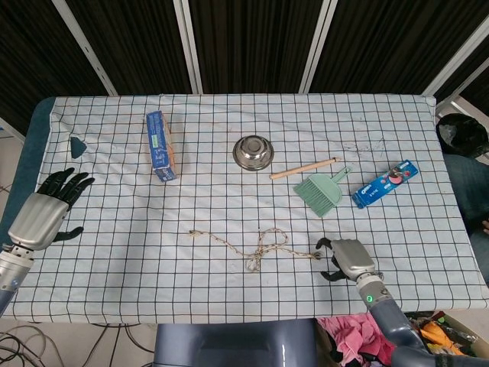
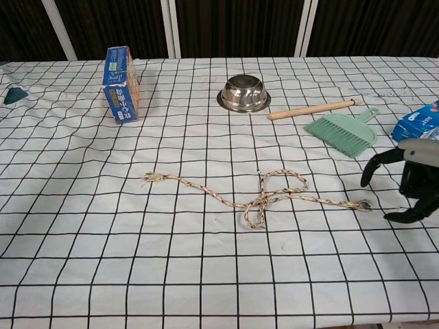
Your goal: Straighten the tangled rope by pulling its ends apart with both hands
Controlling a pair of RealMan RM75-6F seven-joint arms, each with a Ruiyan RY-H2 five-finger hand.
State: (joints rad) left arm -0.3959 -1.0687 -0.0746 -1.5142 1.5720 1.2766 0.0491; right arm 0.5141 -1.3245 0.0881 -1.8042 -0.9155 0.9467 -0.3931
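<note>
A pale braided rope (image 1: 256,246) (image 2: 264,197) lies tangled mid-table, with a loop and knot near its middle. Its left end (image 1: 193,232) (image 2: 147,179) is frayed and its right end (image 1: 315,254) (image 2: 363,204) lies toward my right hand. My right hand (image 1: 346,258) (image 2: 408,180) hovers just right of that end, fingers apart and holding nothing. At the table's left edge my left hand (image 1: 47,209) is open and far from the rope; it appears only in the head view.
A blue box (image 1: 160,145) (image 2: 121,83) stands at the back left. A steel bowl (image 1: 253,151) (image 2: 243,93), a wooden stick (image 1: 302,167), a green dustpan brush (image 1: 323,191) (image 2: 343,130) and a blue cookie pack (image 1: 385,183) (image 2: 418,126) lie behind the rope.
</note>
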